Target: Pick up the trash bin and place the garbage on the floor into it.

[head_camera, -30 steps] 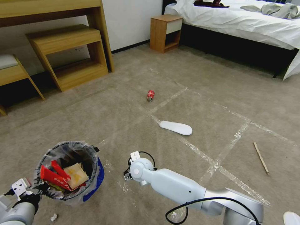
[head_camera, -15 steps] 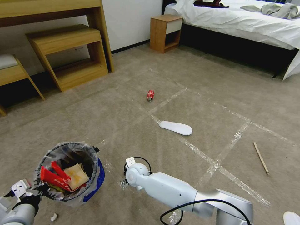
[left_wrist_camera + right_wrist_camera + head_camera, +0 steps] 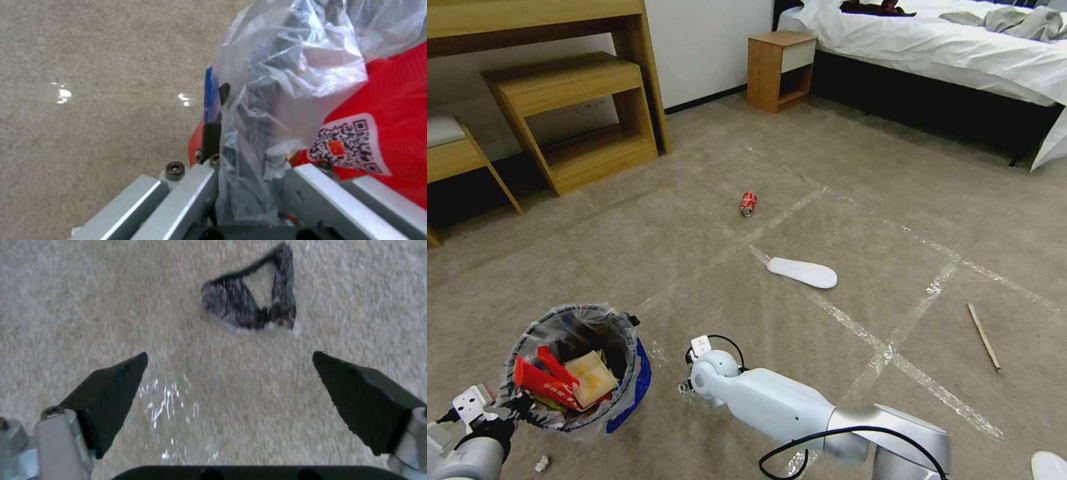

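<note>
One sec on, right gripper (image 3: 229, 400), jaws wide, has slid left/down over floor (image 3: 840, 173) toward dark scrap (image 3: 251, 306), pick pending; left gripper (image 3: 249, 196) clamps trash bin (image 3: 577, 367) rim, held low left.

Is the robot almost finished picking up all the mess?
Partly. The trash bin is held up by the left gripper, clamped on its bagged rim, with red wrappers and cardboard already inside. The right gripper hangs open over a small dark scrap on the floor. Left lying: the red can, a white insole, a wooden stick.
</note>
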You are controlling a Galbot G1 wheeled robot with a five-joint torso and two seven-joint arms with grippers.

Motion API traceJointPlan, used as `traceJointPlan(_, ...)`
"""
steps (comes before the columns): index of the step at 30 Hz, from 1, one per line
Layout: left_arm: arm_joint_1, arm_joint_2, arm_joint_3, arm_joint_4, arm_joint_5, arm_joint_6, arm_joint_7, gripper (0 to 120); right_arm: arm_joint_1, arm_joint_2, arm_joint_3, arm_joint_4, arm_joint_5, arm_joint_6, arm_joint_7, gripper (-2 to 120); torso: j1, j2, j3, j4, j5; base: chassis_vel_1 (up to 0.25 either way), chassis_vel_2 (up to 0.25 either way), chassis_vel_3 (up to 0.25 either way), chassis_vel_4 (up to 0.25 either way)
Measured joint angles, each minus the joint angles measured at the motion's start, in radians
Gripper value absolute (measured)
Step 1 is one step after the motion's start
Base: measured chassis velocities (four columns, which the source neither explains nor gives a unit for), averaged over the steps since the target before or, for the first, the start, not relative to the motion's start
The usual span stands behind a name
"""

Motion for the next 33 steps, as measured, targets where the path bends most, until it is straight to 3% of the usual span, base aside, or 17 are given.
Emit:
traceJointPlan(14, 0.008, -0.01, 0.002, -0.01, 0.005, -0.008, 0.004, 0, -0.007, 0.033, 0.015, -0.108, -0.11, 0.104, -0.104, 90, 0.0, 0.0, 0.0, 0.0, 0.0001, 0.0, 0.0, 0.0, 0.0)
traceJointPlan(27, 0.0, -0.011, 0.013, -0.009, 0.007, -0.009, 0.005, 0, -0.017, 0.032, 0.0, -0.101, -0.132, 0.16, -0.138, 85, 0.0, 0.0, 0.0, 0.0001, 0.0001, 0.0, 0.0, 0.0, 0.0)
traceJointPlan(33, 0.0, -0.012, 0.015, -0.004, 0.011, -0.012, 0.008, 0, -0.017, 0.032, -0.012, -0.1, -0.142, 0.194, -0.152, 76, 0.0, 0.0, 0.0, 0.0001, 0.0001, 0.0, 0.0, 0.0, 0.0)
